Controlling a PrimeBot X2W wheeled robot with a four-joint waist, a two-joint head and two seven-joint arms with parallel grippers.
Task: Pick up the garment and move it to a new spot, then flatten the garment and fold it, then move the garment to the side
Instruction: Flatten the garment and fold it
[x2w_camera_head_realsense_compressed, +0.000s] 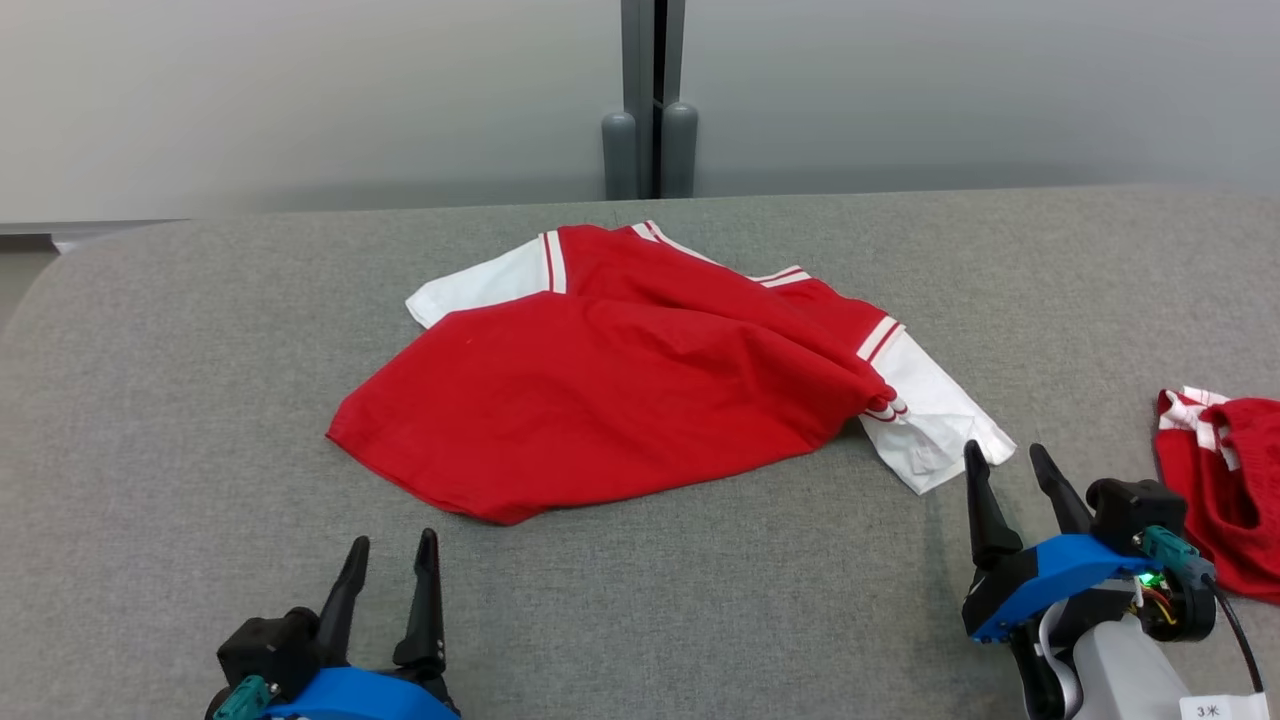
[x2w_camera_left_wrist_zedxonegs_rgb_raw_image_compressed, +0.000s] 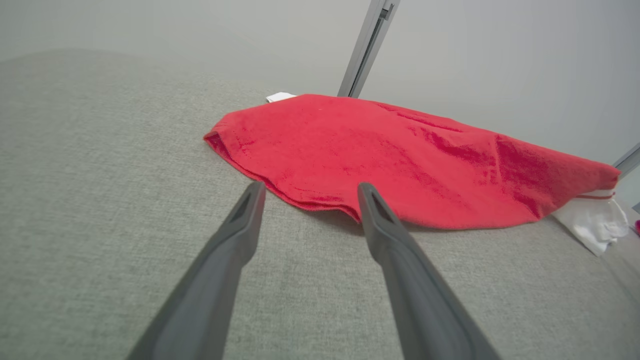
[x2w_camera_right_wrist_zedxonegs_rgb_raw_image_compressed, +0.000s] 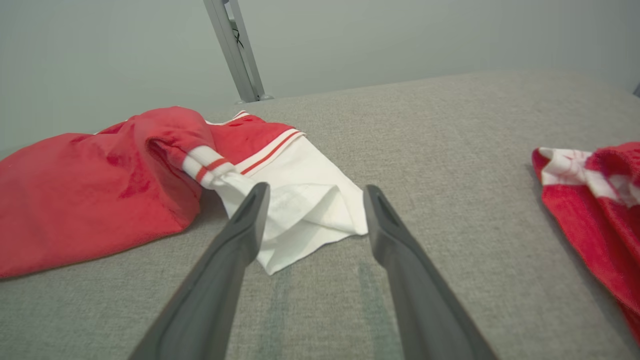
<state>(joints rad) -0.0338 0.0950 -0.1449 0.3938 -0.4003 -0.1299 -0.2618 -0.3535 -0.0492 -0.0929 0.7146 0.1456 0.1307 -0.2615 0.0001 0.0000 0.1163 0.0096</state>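
Note:
The garment (x2w_camera_head_realsense_compressed: 600, 400) is a red shirt with white, red-striped sleeves, lying rumpled in the middle of the grey table (x2w_camera_head_realsense_compressed: 150, 400). Its red hem (x2w_camera_left_wrist_zedxonegs_rgb_raw_image_compressed: 310, 200) lies just beyond my left gripper's tips. My left gripper (x2w_camera_head_realsense_compressed: 393, 553) moves above the table at the lower left, open and empty, short of the hem. My right gripper (x2w_camera_head_realsense_compressed: 1005, 458) stands open at the lower right, its tips right at the white right sleeve (x2w_camera_head_realsense_compressed: 935, 415). In the right wrist view the crumpled sleeve (x2w_camera_right_wrist_zedxonegs_rgb_raw_image_compressed: 310, 205) lies between and just past the open fingers (x2w_camera_right_wrist_zedxonegs_rgb_raw_image_compressed: 250, 220), which grip nothing.
A second red and white garment (x2w_camera_head_realsense_compressed: 1225, 480) lies bunched at the table's right edge, also seen as a red heap (x2w_camera_right_wrist_zedxonegs_rgb_raw_image_compressed: 590, 200) to the right of my right gripper. A grey post (x2w_camera_head_realsense_compressed: 650, 100) stands behind the table against the pale wall.

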